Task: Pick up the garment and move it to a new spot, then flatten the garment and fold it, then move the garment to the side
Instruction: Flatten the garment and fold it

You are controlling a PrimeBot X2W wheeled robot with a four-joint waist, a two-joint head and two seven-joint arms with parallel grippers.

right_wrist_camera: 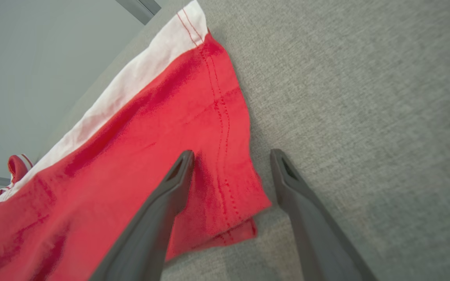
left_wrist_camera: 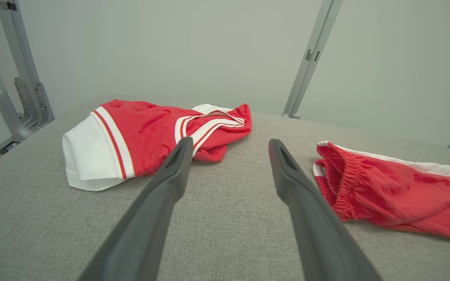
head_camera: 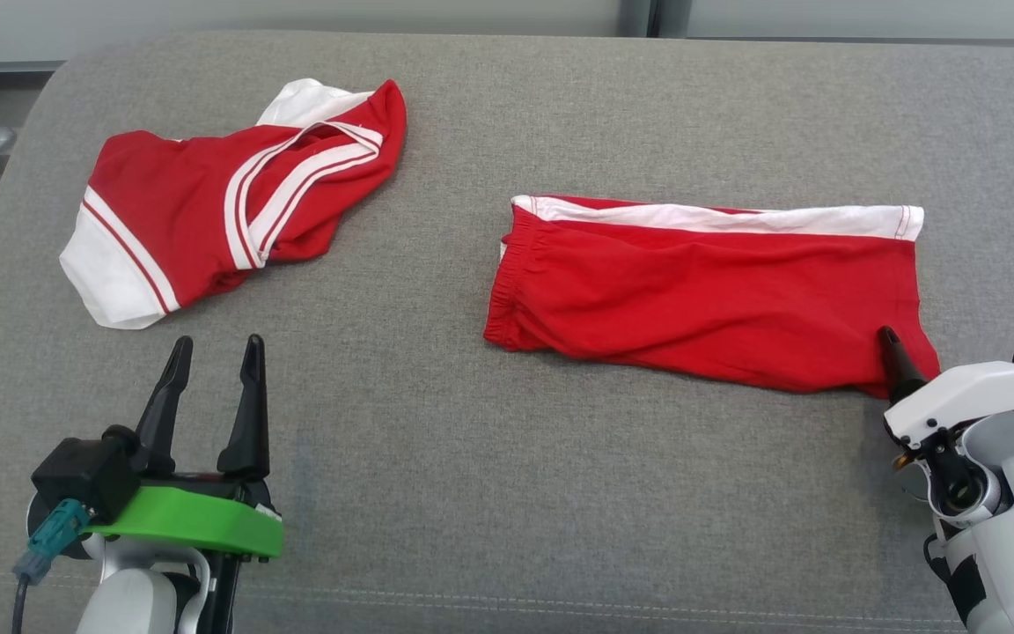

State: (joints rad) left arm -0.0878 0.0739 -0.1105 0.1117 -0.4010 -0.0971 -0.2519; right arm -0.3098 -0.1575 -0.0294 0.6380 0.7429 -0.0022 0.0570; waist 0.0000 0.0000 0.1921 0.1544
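Red shorts (head_camera: pixel 709 291) with a white side band lie folded flat at the right of the grey padded surface (head_camera: pixel 507 493). My right gripper (right_wrist_camera: pixel 231 153) is open at their near right corner: one finger over the red cloth, the other over bare grey, the stitched hem (right_wrist_camera: pixel 225 128) between them. In the head view one dark finger (head_camera: pixel 892 352) of it rests at that corner. A crumpled red and white shirt (head_camera: pixel 225 202) lies at the far left. My left gripper (head_camera: pixel 218 342) stands open and empty, just short of the shirt (left_wrist_camera: pixel 143 132), with the shorts (left_wrist_camera: pixel 397 195) to its right.
The grey surface has rounded far corners, and its front seam (head_camera: pixel 560 608) runs close to my arms. Metal frame posts (left_wrist_camera: pixel 311 58) rise behind it, with brackets (left_wrist_camera: pixel 25 97) at the far left. Bare grey lies between the two garments.
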